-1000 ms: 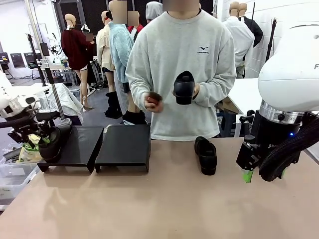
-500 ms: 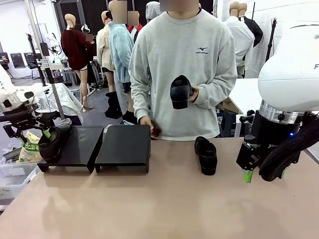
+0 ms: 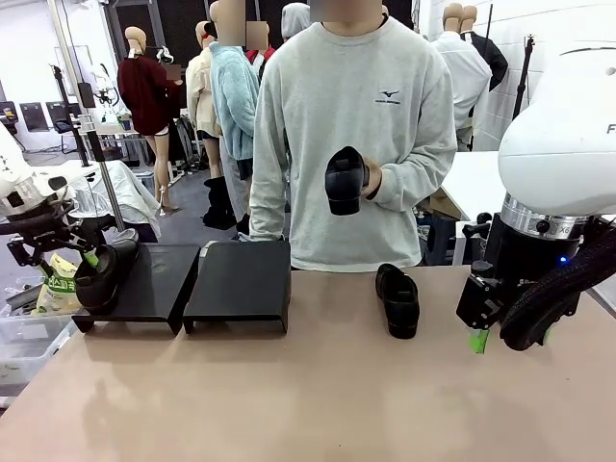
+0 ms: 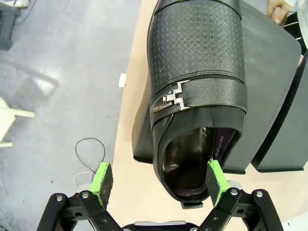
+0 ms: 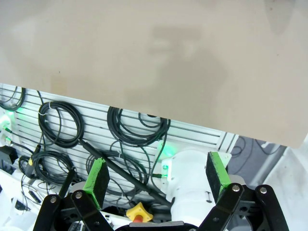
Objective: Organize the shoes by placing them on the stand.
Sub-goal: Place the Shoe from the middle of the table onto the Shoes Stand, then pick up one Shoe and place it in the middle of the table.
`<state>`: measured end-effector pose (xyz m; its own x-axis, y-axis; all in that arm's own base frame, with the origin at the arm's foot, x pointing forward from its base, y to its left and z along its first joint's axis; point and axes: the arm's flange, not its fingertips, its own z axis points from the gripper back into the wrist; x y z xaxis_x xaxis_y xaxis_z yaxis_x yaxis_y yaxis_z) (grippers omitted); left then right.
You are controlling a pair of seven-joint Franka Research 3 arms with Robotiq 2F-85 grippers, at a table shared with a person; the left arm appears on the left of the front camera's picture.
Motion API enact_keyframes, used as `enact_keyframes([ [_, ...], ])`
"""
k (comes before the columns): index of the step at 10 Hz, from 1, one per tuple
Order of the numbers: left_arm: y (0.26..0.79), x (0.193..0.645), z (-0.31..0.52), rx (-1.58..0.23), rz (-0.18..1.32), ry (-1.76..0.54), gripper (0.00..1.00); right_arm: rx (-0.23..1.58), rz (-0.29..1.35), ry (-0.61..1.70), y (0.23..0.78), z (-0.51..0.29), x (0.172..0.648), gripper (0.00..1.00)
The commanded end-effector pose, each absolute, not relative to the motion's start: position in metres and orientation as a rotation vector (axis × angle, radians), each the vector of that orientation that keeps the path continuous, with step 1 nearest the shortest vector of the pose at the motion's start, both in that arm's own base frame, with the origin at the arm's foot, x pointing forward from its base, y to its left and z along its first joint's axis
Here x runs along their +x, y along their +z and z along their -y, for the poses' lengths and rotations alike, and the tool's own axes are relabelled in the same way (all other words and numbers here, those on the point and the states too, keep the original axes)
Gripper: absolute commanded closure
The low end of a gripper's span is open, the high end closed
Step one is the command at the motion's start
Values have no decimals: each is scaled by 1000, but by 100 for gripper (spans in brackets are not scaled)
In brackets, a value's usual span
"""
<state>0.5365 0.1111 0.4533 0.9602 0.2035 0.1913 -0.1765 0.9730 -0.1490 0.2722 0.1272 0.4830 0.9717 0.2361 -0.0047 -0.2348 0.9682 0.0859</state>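
A black buckled shoe [image 3: 100,276] rests on the left platform of the low black stand [image 3: 239,281], at its left edge. My left gripper [image 3: 50,252] stands open just left of it. In the left wrist view the shoe's [image 4: 197,82] heel lies between the spread green pads [image 4: 102,178] of my left gripper [image 4: 159,180], over the stand [image 4: 274,72]. A second shoe [image 3: 397,299] lies on the table. The person holds a third shoe [image 3: 345,180] at chest height. My right gripper [image 3: 478,333] hangs open and empty over the table's right side, as the right wrist view [image 5: 156,177] confirms.
The person stands at the far edge behind the stand. The right platform of the stand is bare. Below my right gripper are the table's near edge [image 5: 144,103], cables [image 5: 137,127] and a robot base [image 5: 192,168]. A clear bin [image 3: 24,332] sits left of the table.
My left gripper opened, let go of the shoe on the stand and rose slightly. The person's free hand dropped from chest height out of view.
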Motion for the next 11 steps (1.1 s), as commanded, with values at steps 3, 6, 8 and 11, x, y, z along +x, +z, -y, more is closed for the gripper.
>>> enact_keyframes([
  [3,452,536,-113,-128,220,180,0,98,-19,226,482,-130,271,0],
  [6,452,536,-113,-128,220,180,0,98,-19,226,482,-130,271,0],
  [8,452,536,-113,-128,220,180,0,98,-19,226,482,-130,271,0],
  [11,470,511,-84,-113,298,101,0,98,-19,226,482,-130,271,0],
])
